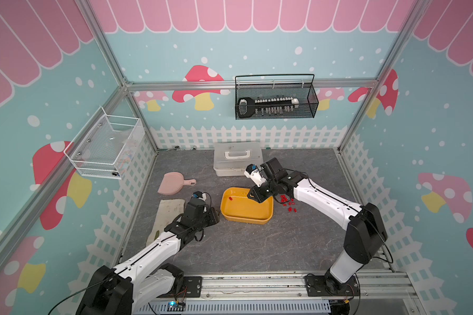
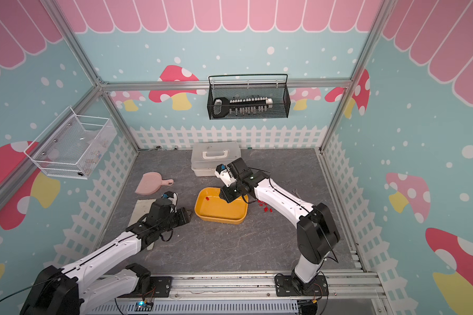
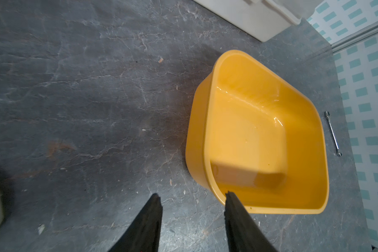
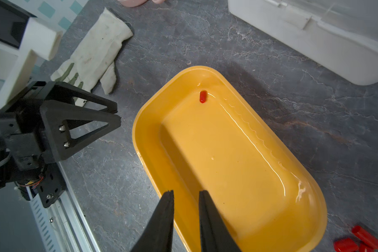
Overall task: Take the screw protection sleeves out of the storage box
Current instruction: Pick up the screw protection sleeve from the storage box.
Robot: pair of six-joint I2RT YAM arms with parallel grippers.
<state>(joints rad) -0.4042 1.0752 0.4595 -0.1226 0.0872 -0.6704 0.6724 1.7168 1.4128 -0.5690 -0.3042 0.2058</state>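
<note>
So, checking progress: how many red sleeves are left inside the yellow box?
1. The red sleeve lies on the floor of the storage box, by its far left corner; the right gripper could hide another.

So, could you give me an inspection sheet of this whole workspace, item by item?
Surface: grey marbled tabletop, with a few crumbs and scuffs.
Job's things: yellow storage box mid-table; one red sleeve lies inside near a corner; the other sleeves lie heaped on the tabletop beside the box.
Clutter: white lidded case behind the box, pink scoop, white work glove, small wrench.
Grippers: left pincer open and empty, beside the box's end; right pincer over the box, jaws slightly apart, holding nothing.
Cables: black cable hanging along the right arm.
Surroundings: mushroom-print walls; black wire basket on the back wall; white mesh basket on a side wall.
</note>
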